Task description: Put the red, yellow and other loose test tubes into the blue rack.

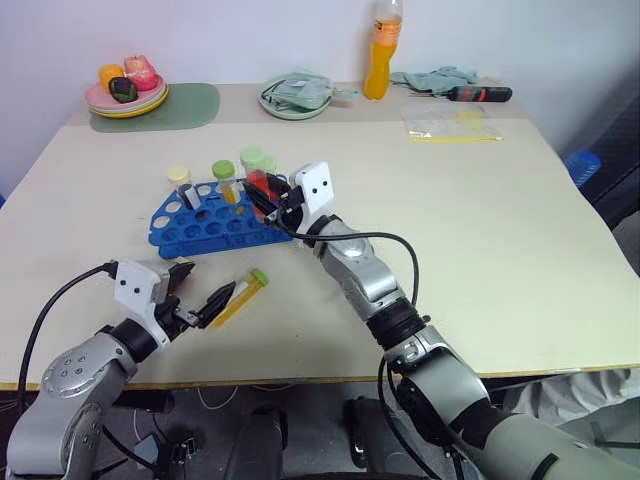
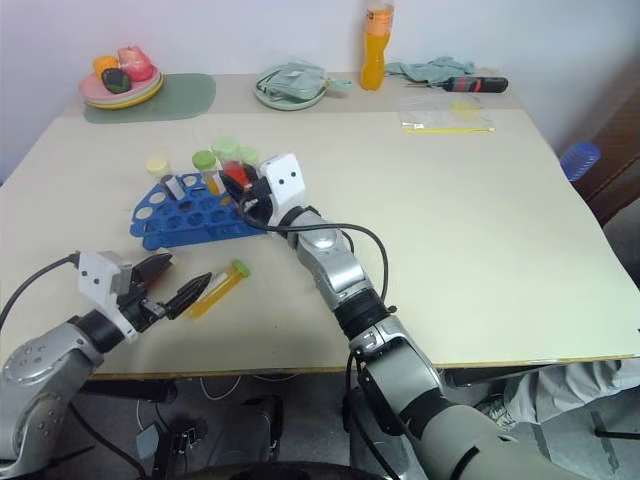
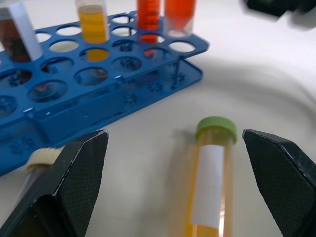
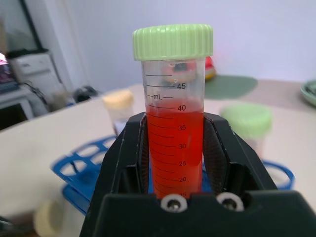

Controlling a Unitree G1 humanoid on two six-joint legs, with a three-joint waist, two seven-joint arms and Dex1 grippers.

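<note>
The blue rack (image 1: 205,228) sits left of the table's middle. Three capped tubes stand in it: a dark one (image 3: 15,37), a yellow one (image 3: 93,22) and a red one (image 3: 148,15). My right gripper (image 1: 264,197) is shut on a red test tube (image 4: 173,138) with a green cap, held upright just above the rack's right end. A yellow test tube (image 1: 243,294) with a green cap lies on the table in front of the rack. My left gripper (image 1: 203,285) is open, its fingers either side of that tube's lower end. A cream-capped tube (image 3: 38,158) lies beside one finger.
Along the far edge stand an orange drink bottle (image 1: 383,50), a plate of fruit (image 1: 127,92) on a green mat (image 1: 190,105), a plate with a cloth (image 1: 297,95), a screwdriver (image 1: 480,94) and a clear bag (image 1: 450,125).
</note>
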